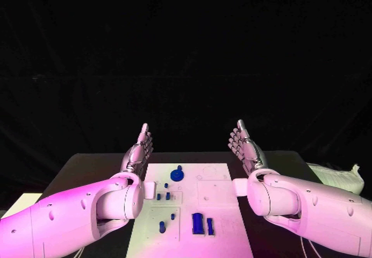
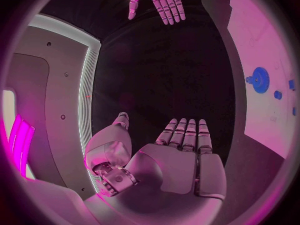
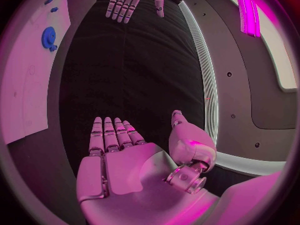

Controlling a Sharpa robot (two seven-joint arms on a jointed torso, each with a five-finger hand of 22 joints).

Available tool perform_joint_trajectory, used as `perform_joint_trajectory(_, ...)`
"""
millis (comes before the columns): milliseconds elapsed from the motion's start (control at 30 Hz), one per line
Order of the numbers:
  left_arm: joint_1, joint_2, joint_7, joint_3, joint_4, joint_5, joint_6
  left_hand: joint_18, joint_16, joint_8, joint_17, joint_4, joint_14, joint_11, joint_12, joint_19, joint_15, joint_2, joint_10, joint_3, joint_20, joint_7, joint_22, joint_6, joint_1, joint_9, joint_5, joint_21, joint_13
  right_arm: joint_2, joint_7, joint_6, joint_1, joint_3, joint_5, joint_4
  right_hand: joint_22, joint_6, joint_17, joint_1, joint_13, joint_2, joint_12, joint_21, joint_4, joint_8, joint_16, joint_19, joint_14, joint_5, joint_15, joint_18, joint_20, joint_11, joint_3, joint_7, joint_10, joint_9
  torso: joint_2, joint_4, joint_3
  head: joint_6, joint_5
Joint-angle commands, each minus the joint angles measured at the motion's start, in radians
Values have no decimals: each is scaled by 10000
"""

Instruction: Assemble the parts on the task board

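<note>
Both our silver left hand (image 1: 138, 152) and right hand (image 1: 247, 149) hover flat, fingers straight, holding nothing; we should descend squarely toward the blue gear-shaped part (image 1: 177, 174) on the white task board (image 1: 215, 193)

There are no words, numbers or signs that can be read. The white task board (image 1: 217, 193) has some faint marks on it, but they are too small and dim to make out.
</note>
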Motion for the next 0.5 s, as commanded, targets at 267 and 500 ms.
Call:
perform_joint_trajectory(267, -4, 6, 261, 10, 25, -231, -245, -149, -66, -68, -43, -5, -969, -10, -57, -839, -11, 2, -1051, -428, -59, -15, -940, -948, -1307, -14, -66, -35, -11, 1, 224, -165, 4, 3, 98, 15, -28, -919, -24, -1331, -12, -2, -67, -37, -10, -34, -39, -1030, -1081, -51, -1, -214, -54, -13, -134, -25, -1074, -18, -1, 4, 2, 0, -1)
perform_joint_trajectory(500, -4, 6, 261, 10, 25, -231, -245, -149, -66, -68, -43, -5, -1956, -10, -57, -1723, -11, 2, -2111, -428, -59, -15, -940, -1952, -1895, -14, -66, -35, -11, 1, 224, -165, 4, 3, 98, 15, -28, -1862, -24, -1903, -12, -2, -67, -37, -10, -34, -39, -2091, -2186, -51, -1, -214, -54, -13, -134, -25, -2166, -18, -1, 4, 2, 0, -1)
